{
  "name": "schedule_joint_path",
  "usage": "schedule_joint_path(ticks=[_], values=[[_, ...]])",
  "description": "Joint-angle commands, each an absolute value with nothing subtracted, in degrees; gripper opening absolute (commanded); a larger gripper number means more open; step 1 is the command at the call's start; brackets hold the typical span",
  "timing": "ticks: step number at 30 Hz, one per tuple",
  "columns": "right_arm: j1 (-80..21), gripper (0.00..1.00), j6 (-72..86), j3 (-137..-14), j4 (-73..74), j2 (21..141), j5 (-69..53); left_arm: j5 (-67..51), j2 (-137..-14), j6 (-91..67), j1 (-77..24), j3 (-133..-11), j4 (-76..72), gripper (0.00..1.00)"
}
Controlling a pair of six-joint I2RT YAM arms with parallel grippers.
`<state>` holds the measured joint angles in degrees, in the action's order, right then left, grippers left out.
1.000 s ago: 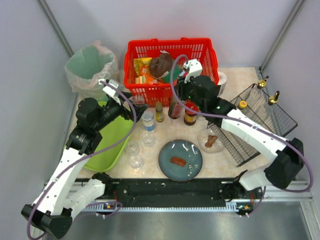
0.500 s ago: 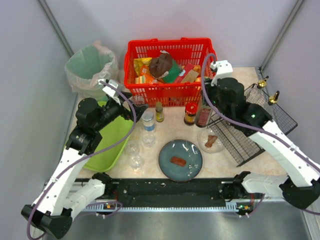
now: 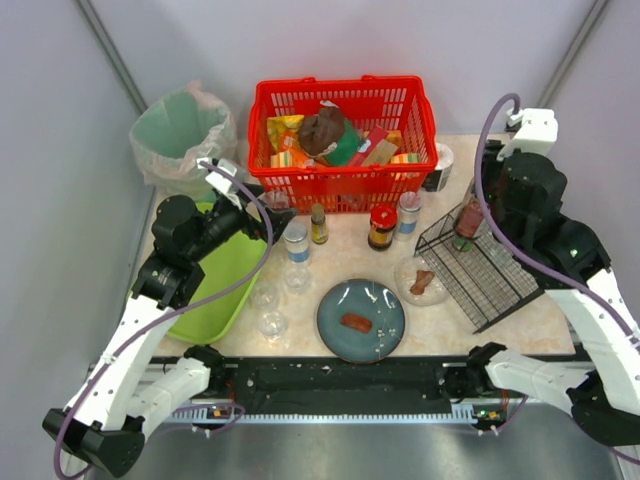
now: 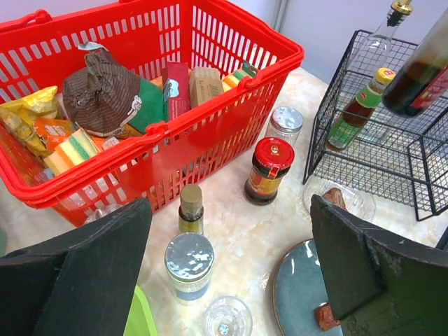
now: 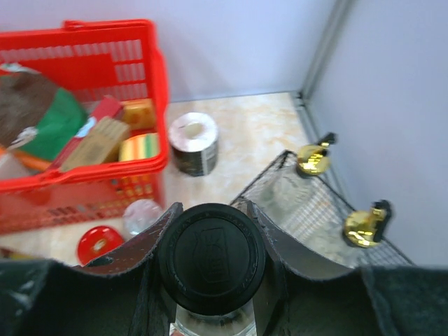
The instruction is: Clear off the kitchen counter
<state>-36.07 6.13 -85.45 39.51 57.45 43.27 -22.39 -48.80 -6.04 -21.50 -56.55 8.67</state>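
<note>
The left hand (image 3: 272, 212) is hovering, spread wide, before the basket (image 3: 345, 186). The bench (image 3: 436, 330) is spanning the view beneath, carrying jars (image 3: 381, 226) and a plate (image 3: 340, 300). The right hand (image 5: 211, 260) is clamping a bottle (image 3: 467, 220) over the rack (image 3: 492, 290).

Labels on the red-lidded jar (image 4: 269, 171) show print; none is legible.

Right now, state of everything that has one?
left claw, open, empty.
right claw, shut on dark sauce bottle, held above the wire rack.
red basket, filled with packets.
blue plate, carrying one sausage piece.
red-lidded jar, upright, capped.
bin, bag-lined, open.
</note>
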Motion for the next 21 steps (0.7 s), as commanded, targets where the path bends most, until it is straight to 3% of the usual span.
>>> schedule_joint_path(ticks=[1,15,21], values=[[-31.47,0.0,4.31,-90.52,35.42,58.44,48.16,-22.41,-49.22,-6.24,-21.71,-57.22,7.82,0.98],[-20.93,0.0,8.97,-87.54,36.39,56.42,54.58,-21.71,-49.83,-6.24,-21.71,-57.13,8.0,0.98],[-10.13,0.0,8.7,-87.28,36.04,55.81,44.85,-20.83,-50.1,-6.42,-21.71,-57.22,8.17,0.98]])
